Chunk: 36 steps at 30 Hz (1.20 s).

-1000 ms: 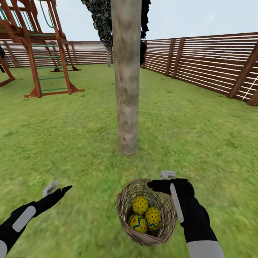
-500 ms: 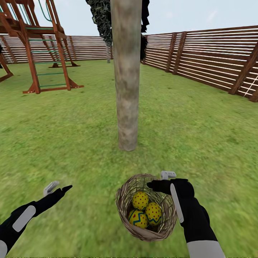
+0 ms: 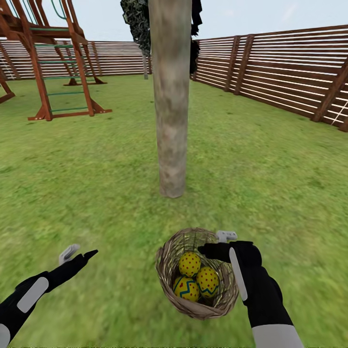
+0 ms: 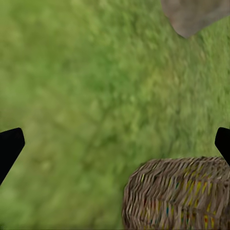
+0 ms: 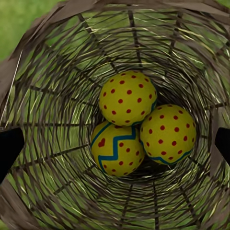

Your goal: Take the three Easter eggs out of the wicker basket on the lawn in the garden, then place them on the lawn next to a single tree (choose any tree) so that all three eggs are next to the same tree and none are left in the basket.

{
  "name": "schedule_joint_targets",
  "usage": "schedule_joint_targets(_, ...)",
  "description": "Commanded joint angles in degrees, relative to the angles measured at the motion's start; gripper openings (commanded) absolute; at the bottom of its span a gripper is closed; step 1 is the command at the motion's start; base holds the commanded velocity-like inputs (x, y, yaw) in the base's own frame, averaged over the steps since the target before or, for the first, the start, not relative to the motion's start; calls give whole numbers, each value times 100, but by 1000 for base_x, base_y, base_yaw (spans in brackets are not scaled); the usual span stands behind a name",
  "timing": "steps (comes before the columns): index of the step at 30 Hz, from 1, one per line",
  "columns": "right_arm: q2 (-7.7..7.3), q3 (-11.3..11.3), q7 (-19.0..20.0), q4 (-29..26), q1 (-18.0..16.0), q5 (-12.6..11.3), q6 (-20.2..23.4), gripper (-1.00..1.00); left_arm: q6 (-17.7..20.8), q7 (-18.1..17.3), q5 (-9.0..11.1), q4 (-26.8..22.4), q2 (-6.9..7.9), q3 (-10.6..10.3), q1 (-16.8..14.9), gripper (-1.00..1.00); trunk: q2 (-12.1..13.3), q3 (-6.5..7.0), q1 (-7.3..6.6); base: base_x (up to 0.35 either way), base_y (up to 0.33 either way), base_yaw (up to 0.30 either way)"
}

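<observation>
The 3 Easter eggs [image 5: 139, 127] lie clustered at the bottom of the wicker basket [image 3: 170, 270], touching one another: 1 with a blue-green zigzag band, 2 showing mostly red dots. The right wrist view looks straight down the basket's mouth at them, so they lie directly along the line of the right gripper [image 3: 218, 244], whose jaws are spread with a dark fingertip at each edge of that view and nothing between them. The basket sits on the lawn [image 3: 270, 183] near the base of the tree [image 3: 170, 121], whose bare trunk stands just beyond it. The left gripper [image 3: 77, 253] hovers well off to the basket's side, fingers spread and empty. The right arm is plainly nearer, so the first pick probably calls for a straight reach down into the basket.
</observation>
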Motion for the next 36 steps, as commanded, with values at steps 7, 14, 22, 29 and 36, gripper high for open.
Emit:
schedule_joint_targets(7,8,-11,38,-8,-4,27,23,100,20,-1,58,0,9,-23,-4,100,-284,-182,153,0,0,0)
schedule_joint_targets(14,8,-4,49,-18,-2,12,23,100,20,-9,58,-1,10,-23,-4,100,-565,-312,307,0,0,0)
schedule_joint_targets(22,29,-3,17,-19,-7,34,23,100,20,-167,52,-2,18,-15,-4,100,-886,-486,483,0,0,0)
schedule_joint_targets(29,51,-5,-14,353,-272,31,23,100,20,-583,40,42,41,-5,-4,100,-1167,-613,637,0,0,0)
schedule_joint_targets(36,46,-5,-23,1049,-767,38,23,100,20,-596,40,44,27,-9,-4,100,-1207,-631,659,0,0,0)
